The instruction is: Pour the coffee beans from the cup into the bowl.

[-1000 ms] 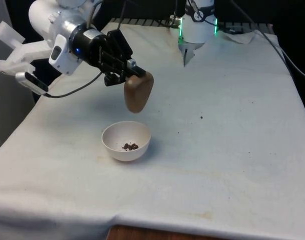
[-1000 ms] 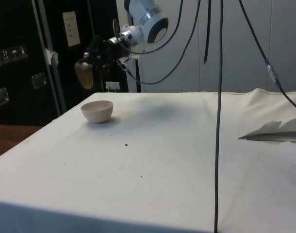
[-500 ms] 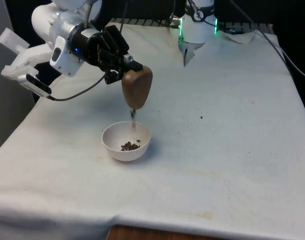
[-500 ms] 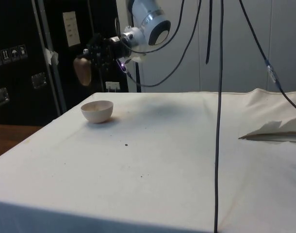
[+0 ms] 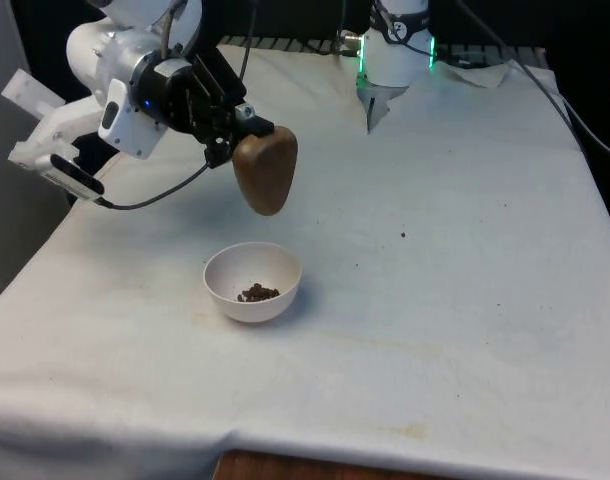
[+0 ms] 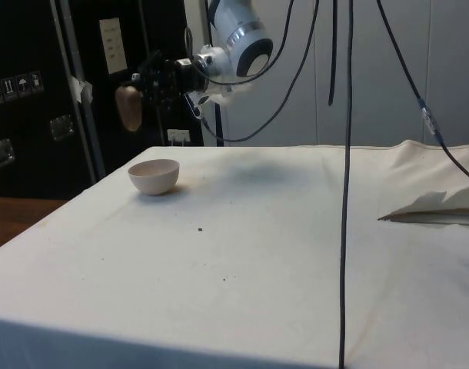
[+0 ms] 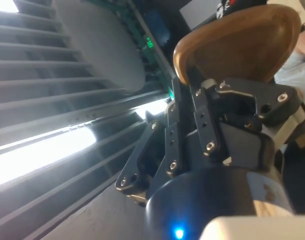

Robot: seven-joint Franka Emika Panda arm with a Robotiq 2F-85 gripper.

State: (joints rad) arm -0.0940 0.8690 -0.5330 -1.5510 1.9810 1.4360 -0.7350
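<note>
Brown wooden cup, inverted, clamped in gripper; hangs above white bowl, mouth downward, slightly toward bowl's near side; beans inside.

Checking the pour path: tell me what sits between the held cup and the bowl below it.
Nothing: in the front view the gap between the brown cup, held by the gripper, and the white bowl is open air over white cloth, and coffee beans lie in the bowl.

White tablecloth over the table, creased, faintly stained, black cable hanging in the side view's foreground, dark cabinets behind.
</note>
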